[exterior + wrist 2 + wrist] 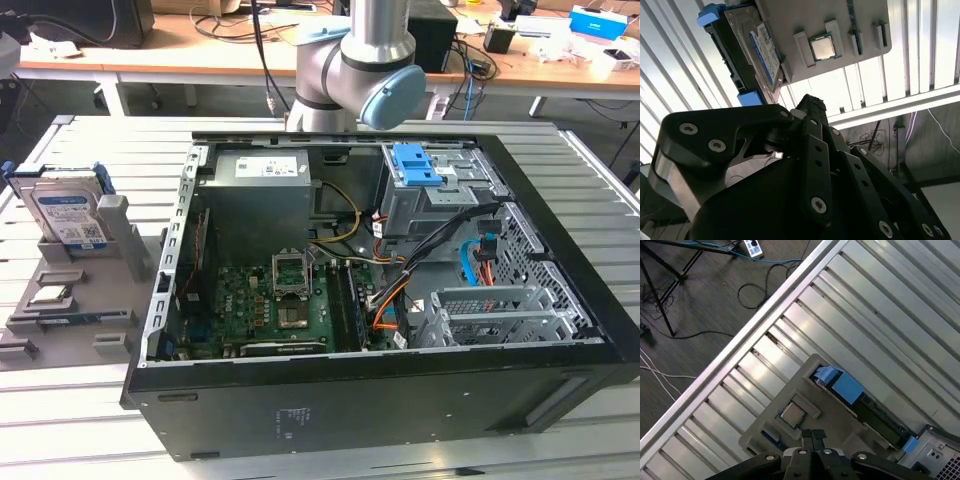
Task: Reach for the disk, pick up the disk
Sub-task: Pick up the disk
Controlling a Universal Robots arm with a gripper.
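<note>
The disk [68,215] is a silver drive with a blue-and-white label and blue rails. It leans in a grey holder [115,250] on the slatted table, at the exterior view's left. In the second wrist view the disk [760,52] lies beyond my gripper [812,105], which stays well apart from it. In the first wrist view the disk [845,387] shows edge-on with its blue rail. There my gripper [813,436] is shut with nothing in it, high above the holder [810,385].
A small square processor chip [792,413] sits in the same holder. An open computer case [560,300] takes up the table's middle, with a blue latch piece [415,165] inside. The arm [360,60] stands behind it. The floor beyond the table edge [740,340] holds cables.
</note>
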